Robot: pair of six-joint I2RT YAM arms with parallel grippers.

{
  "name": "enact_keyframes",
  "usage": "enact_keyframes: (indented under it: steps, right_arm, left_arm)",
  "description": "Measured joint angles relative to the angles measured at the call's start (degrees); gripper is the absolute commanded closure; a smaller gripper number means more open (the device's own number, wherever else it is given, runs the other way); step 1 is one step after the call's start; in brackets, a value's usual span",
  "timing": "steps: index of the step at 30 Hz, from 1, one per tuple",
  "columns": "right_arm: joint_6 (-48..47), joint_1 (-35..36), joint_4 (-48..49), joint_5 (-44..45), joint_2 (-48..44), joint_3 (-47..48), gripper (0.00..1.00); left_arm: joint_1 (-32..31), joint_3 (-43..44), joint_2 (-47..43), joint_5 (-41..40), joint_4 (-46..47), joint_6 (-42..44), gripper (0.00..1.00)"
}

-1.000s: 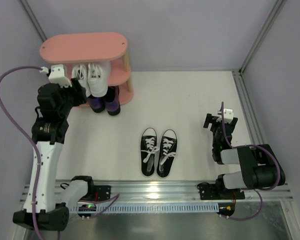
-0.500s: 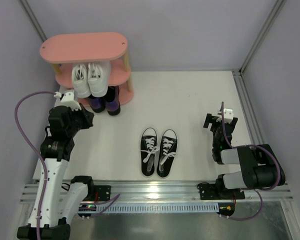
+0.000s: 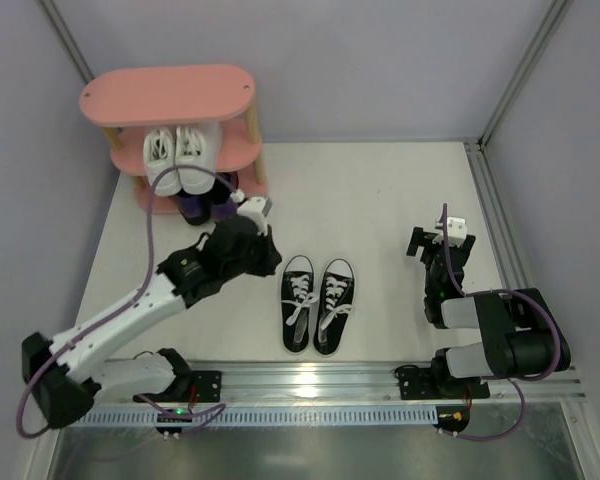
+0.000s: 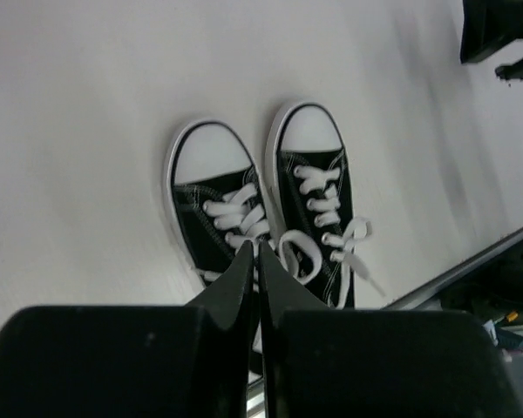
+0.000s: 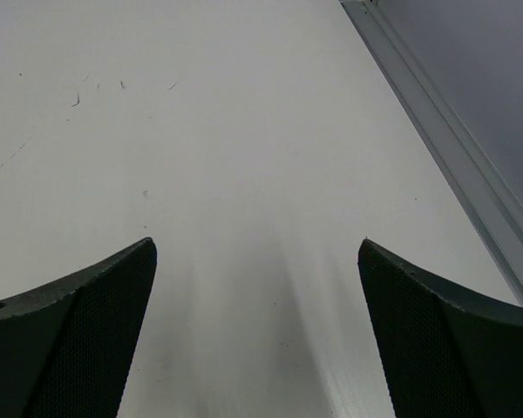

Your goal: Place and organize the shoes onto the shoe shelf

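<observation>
A pair of black canvas sneakers [image 3: 316, 303] with white laces and toe caps stands side by side on the floor; in the left wrist view these sneakers [image 4: 261, 209] fill the middle. My left gripper [image 3: 271, 256] hangs just left of them, and its tips [image 4: 255, 250] are shut with nothing between them, over the left sneaker's laces. The white sneakers [image 3: 178, 158] sit on the middle board of the pink shoe shelf [image 3: 170, 94]. The dark purple shoes [image 3: 196, 206] show partly below them. My right gripper [image 3: 436, 241] rests open at the right, over bare floor [image 5: 257, 248].
A metal rail [image 3: 320, 378] runs along the near edge, in front of the sneakers. Grey walls and an aluminium frame post [image 3: 520, 70] bound the floor. The left arm's purple cable [image 3: 150, 215] loops in front of the shelf.
The left arm has swung away from the shelf, down and to the right, to the black sneakers. Its gripper has shut. The white sneakers stay on the shelf; the right arm has not moved.
</observation>
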Motion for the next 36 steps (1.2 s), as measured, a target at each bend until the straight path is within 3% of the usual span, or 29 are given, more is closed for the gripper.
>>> enact_keyframes:
  steps: [4,7,14,17,18,19,21,22,23,28,33,35,36]
  right_arm:
    - [0.02,0.00,0.00,0.00,0.00,0.00,0.03]
    - [0.02,0.00,0.00,0.00,0.00,0.00,0.03]
    - [0.02,0.00,0.00,0.00,0.00,0.00,0.03]
    - [0.02,0.00,0.00,0.00,0.00,0.00,0.03]
    - [0.02,0.00,0.00,0.00,0.00,0.00,0.03]
    - [0.02,0.00,0.00,0.00,0.00,0.00,0.03]
    - [0.00,0.00,0.00,0.00,0.00,0.00,0.03]
    - [0.02,0.02,0.02,0.00,0.00,0.00,0.03]
    - [0.00,0.02,0.02,0.00,0.00,0.00,0.03]
    - [0.02,0.00,0.00,0.00,0.00,0.00,0.03]
    - [0.00,0.00,0.00,-0.02,0.00,0.00,0.03]
    - [0.02,0.02,0.00,0.00,0.00,0.00,0.03]
    - [0.02,0.00,0.00,0.00,0.00,0.00,0.03]
  left_arm:
    - [-3.74,17.16,18.82,-6.21,-1.42,-2.23,1.00]
    - [-6.32,19.15,25.16,-10.49,-1.86,-4.24,1.00]
    - [-16.94,10.88,22.03,-20.68,0.39,-9.29,1.00]
    - [-18.69,9.51,20.22,-21.22,1.68,-10.67,0.98]
    - [-18.60,9.51,20.04,-21.22,2.23,-10.75,0.01]
    - [-18.58,9.51,19.91,-21.29,2.43,-10.84,0.05]
    - [-18.53,9.07,19.43,-21.29,3.04,-12.85,0.42]
    - [-18.58,7.91,18.82,-21.16,4.44,-14.01,0.62]
    - [-18.62,6.36,18.05,-20.87,5.70,-15.82,1.00]
    - [-19.76,-3.15,16.33,-19.58,9.62,-23.19,1.00]
    - [-26.43,0.94,22.38,-25.55,6.08,-27.08,1.00]
    - [-28.83,6.49,26.95,-28.20,2.62,-28.13,0.92]
    - [-29.81,9.77,29.62,-29.55,0.92,-28.50,0.82]
